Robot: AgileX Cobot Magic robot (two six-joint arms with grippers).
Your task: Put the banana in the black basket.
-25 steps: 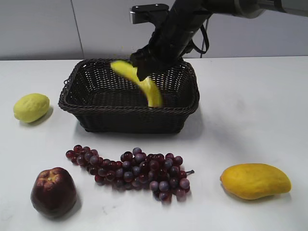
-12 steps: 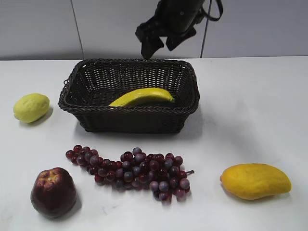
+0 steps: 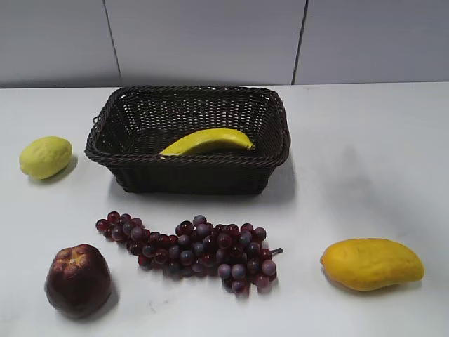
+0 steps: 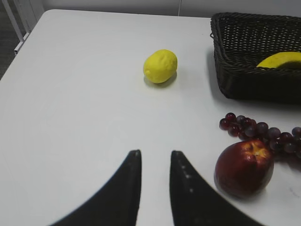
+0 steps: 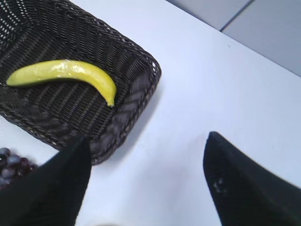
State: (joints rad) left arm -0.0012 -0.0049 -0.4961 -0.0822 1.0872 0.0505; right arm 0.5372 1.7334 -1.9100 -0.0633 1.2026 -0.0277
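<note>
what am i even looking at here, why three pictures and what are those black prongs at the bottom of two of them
It is one moment seen by three cameras on a two-armed robot. One camera faces the white table from the front; no arm shows in it. The other two sit on the wrists, so the black prongs are each arm's pincer: the left pincer, open a little, and the right pincer, wide open. Neither holds anything. The banana lies inside the black basket. Around it are a lemon, grapes, a dark red apple and a mango.

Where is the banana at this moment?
The banana lies inside the basket, on its floor near the front wall, behind the grapes in the exterior view.
</note>
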